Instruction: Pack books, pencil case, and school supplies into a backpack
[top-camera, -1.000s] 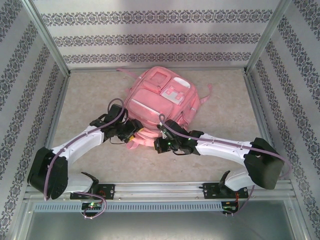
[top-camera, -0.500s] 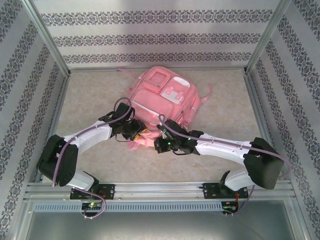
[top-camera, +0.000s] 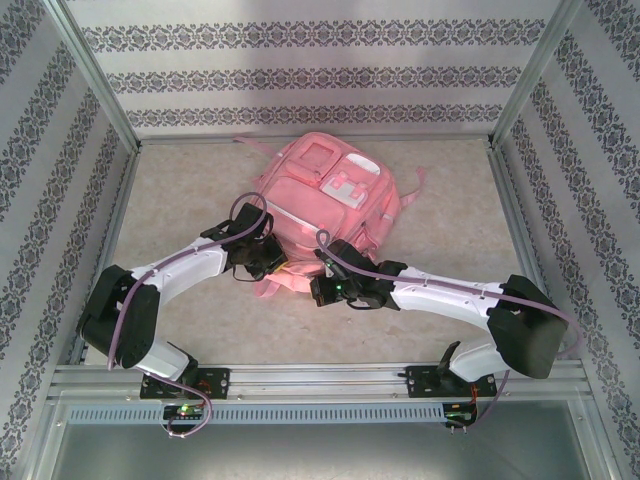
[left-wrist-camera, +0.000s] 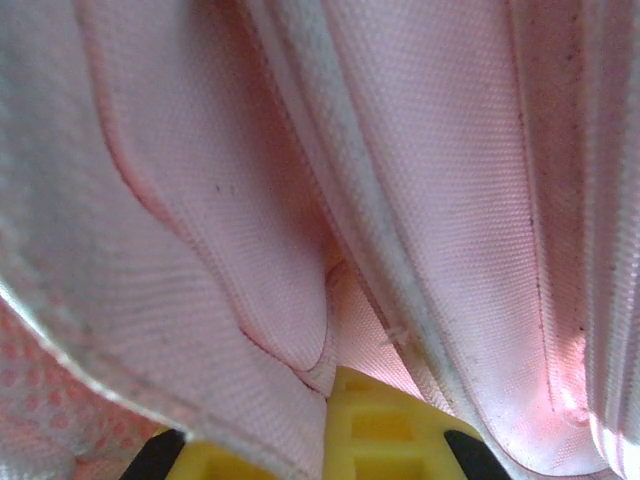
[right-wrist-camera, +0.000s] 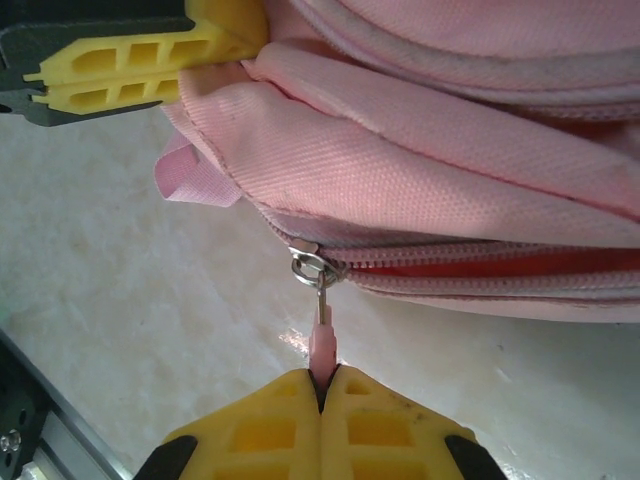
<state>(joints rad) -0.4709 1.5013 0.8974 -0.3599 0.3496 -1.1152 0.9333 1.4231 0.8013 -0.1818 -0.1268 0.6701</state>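
Backpack (left-wrist-camera: 420, 200), left wrist view: pressed so close you get only pink folds, cut off on all four sides; you cannot tell which panel this is
Left gripper (left-wrist-camera: 345, 390): its yellow fingers (left-wrist-camera: 385, 435) are partly hidden, the left one's tip under a fold, and clipped by the bottom edge
Right gripper (right-wrist-camera: 322, 385): fingers cut off by the bottom edge
Zip pull (right-wrist-camera: 322, 345): lower end hidden between those fingers
Zip (right-wrist-camera: 480, 262): runs out at the right edge; the red sliver in its gap is too narrow for you to identify
Top view: both sets of fingertips are too small to read, and the wrists cover the bag's near edge
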